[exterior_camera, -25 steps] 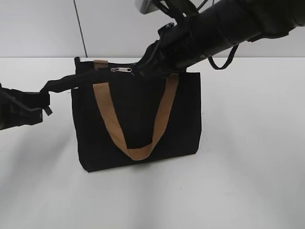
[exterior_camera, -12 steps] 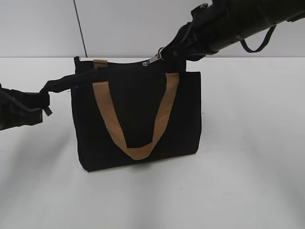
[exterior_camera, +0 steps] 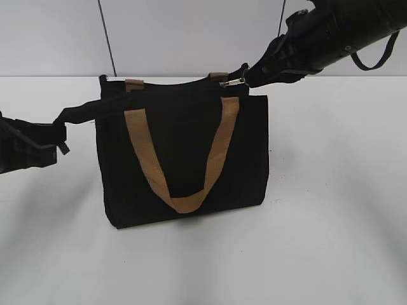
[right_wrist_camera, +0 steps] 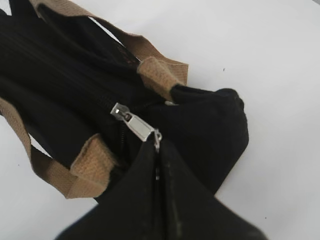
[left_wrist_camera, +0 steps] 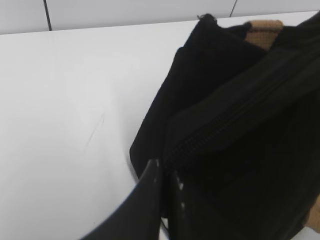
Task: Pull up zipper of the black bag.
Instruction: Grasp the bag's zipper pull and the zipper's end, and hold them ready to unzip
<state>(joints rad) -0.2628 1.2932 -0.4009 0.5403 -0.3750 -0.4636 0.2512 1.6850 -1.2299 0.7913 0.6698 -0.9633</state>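
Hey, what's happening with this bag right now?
Two robot arms are zipping a black bag standing on a white table. The left gripper is clamped on the end of the zip track at the bag's left side, holding it taut. The right gripper is pinching the pull tab of the silver zipper, which now sits near the bag's right end, between the tan handles.

Both arms are matte black. The right arm (exterior_camera: 331,28) is a thick rounded tube that narrows toward the right gripper (exterior_camera: 249,79), with a small pale mark on its underside and a thin black cable loop (exterior_camera: 372,58) hanging behind it. The right gripper's fingers (right_wrist_camera: 150,200) are flat black blades, scuffed with faint pale streaks. The left gripper (left_wrist_camera: 162,200) has like blades with whitish worn edges. The left arm (exterior_camera: 25,146) looks blocky and black.
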